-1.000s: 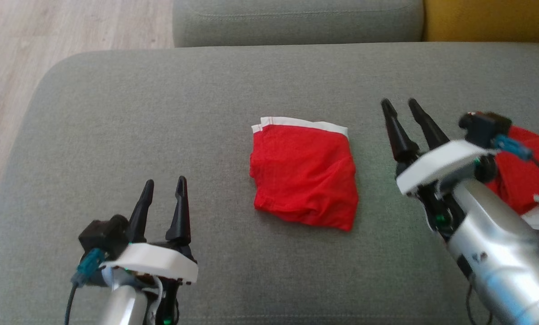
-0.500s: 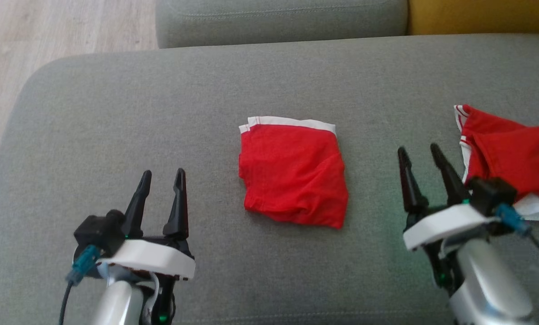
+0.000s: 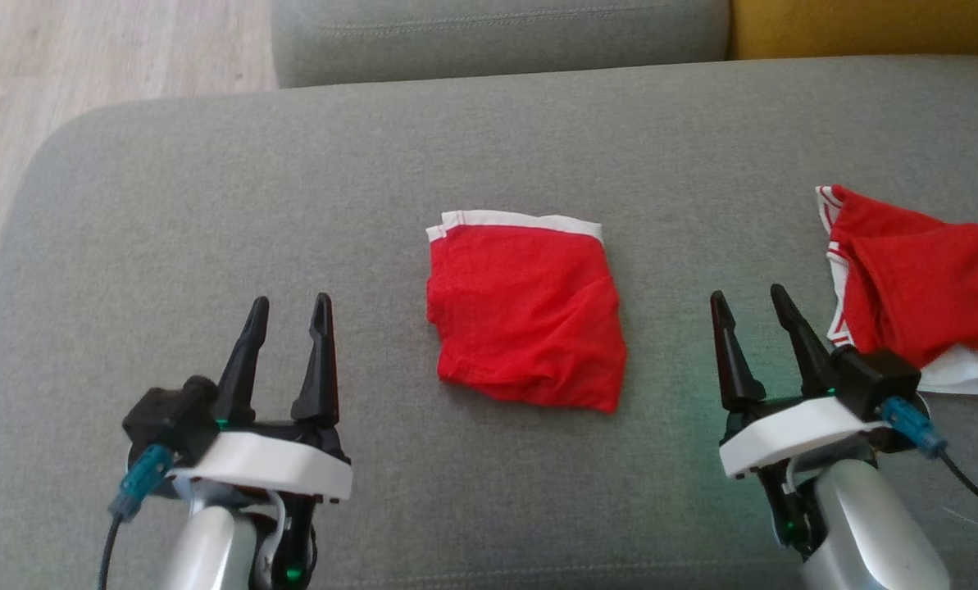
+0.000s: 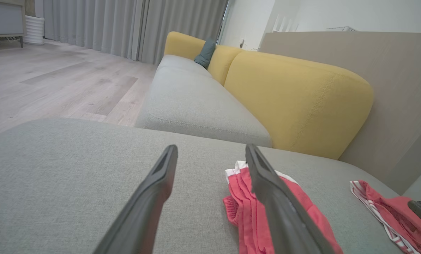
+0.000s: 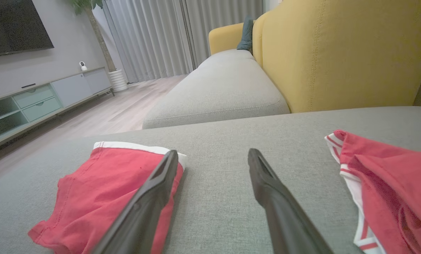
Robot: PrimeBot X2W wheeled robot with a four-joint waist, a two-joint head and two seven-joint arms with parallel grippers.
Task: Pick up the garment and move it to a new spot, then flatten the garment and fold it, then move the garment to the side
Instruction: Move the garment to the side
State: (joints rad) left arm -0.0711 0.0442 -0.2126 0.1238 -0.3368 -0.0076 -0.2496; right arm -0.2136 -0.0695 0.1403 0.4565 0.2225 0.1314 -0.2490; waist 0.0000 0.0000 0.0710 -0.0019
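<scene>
A red garment (image 3: 525, 315) with a white waistband lies folded flat in the middle of the grey cushion, also seen as the folded garment (image 4: 238, 190) (image 5: 101, 183) from both wrists. A second red garment (image 3: 923, 287) with white trim lies crumpled at the right edge (image 4: 386, 208) (image 5: 390, 176). My left gripper (image 3: 290, 300) (image 4: 211, 148) is open and empty, high above the cushion and to the left of the folded garment. Between the two garments, my right gripper (image 3: 747, 292) (image 5: 213, 152) is open and empty, touching neither.
The grey seat cushion (image 3: 210, 205) rounds off at the left onto wooden floor (image 3: 46, 65). Another grey cushion (image 3: 497, 33) and a yellow backrest (image 3: 866, 24) lie beyond it. A low TV cabinet (image 5: 37, 102) stands across the room.
My right gripper has drawn back toward me and down, uncovering the crumpled garment at the right. The head view has shifted a little. The left gripper has hardly moved.
</scene>
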